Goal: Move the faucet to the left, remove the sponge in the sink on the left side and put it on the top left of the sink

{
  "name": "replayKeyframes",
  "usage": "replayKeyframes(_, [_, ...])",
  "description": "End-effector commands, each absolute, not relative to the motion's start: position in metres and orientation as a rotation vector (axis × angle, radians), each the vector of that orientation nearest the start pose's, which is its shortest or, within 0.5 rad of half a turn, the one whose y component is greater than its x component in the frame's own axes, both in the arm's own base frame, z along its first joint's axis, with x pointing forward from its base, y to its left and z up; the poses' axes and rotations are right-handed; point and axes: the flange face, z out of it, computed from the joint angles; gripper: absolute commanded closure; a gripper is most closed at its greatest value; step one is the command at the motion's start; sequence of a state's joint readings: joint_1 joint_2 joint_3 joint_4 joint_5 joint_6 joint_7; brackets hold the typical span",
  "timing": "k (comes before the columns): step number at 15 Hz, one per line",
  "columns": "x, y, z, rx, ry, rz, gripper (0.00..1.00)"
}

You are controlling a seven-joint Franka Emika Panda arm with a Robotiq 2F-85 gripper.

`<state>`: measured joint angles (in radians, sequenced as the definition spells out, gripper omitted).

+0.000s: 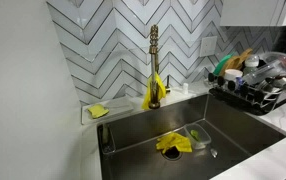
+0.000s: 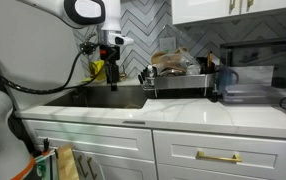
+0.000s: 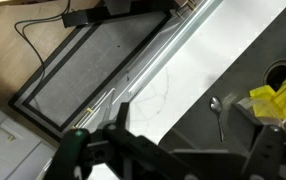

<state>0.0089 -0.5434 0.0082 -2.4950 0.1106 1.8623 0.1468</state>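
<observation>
Presently the black Robotiq gripper [image 3: 173,160] hangs point-down over the steel sink basin [image 1: 243,150]; its jaws are spread wide with nothing between them, probably so that it is ready to push or to take something. The tall brass faucet [image 1: 153,55] stands upright at the middle of the back rim; I judge it is not yet swung to the left. A crumpled yellow soft piece [image 1: 173,144], which I take for the sponge, lies on the basin floor at 6 o'clock from the faucet, touching a small clear plastic tub with something green in it; a yellow-green sponge [image 1: 99,111] lies on the white ledge [image 1: 88,120] at 8 o'clock, so I cannot tell surely which one is meant; the black dish rack [image 1: 258,85] stands at 3 o'clock, out of the way.
</observation>
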Motion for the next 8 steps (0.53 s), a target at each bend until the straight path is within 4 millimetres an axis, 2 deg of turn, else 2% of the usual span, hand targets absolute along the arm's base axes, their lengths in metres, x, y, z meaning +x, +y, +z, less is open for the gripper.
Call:
replayKeyframes(1, [0.373, 0.015, 0.466, -3.035, 0.255, 0.149, 0.00])
replayKeyframes(5, [0.373, 0.015, 0.466, -3.035, 0.255, 0.150, 0.00])
replayKeyframes(7, [0.385, 0.054, 0.469, -3.035, 0.079, 0.196, 0.00])
replayKeyframes(8, [0.388, 0.083, 0.473, -3.021, -0.036, 0.212, 0.00])
